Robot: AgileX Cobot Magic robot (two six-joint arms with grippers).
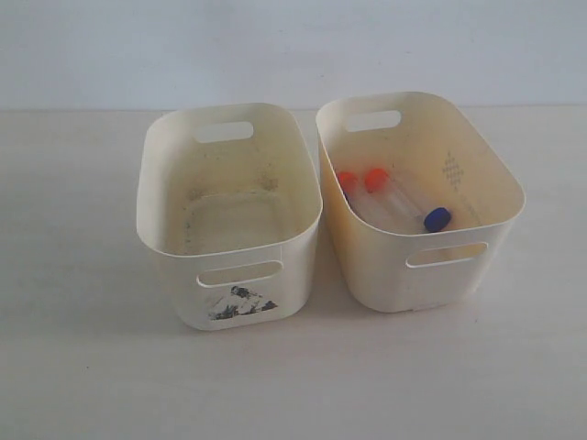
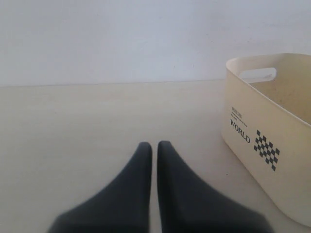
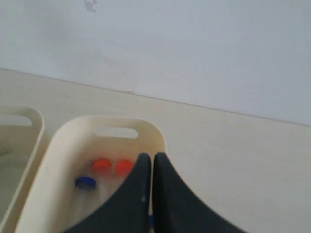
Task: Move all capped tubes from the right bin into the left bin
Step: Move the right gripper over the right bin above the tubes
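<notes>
The right bin (image 1: 463, 147), cream-yellow with a dotted diamond mark, holds the capped tubes. Two orange-red caps (image 1: 348, 181) (image 1: 376, 178) and two dark blue caps (image 1: 437, 218) show there; the clear bodies lie across the floor. The left bin (image 1: 174, 183), paler with a torn sticker, has nothing in it. Neither gripper shows in the exterior view. My right gripper (image 3: 150, 156) is shut and hangs above the right bin (image 3: 73, 127), over the orange caps (image 3: 101, 165) and a blue cap (image 3: 85, 182); a second blue cap (image 3: 150, 221) peeks between its fingers. My left gripper (image 2: 151, 144) is shut over bare table, beside the left bin (image 2: 272, 141).
The two bins stand side by side, almost touching, on a pale wooden table (image 1: 83, 367) with a plain white wall behind. Printed text and a checkered mark show on the left bin's outer wall in the left wrist view.
</notes>
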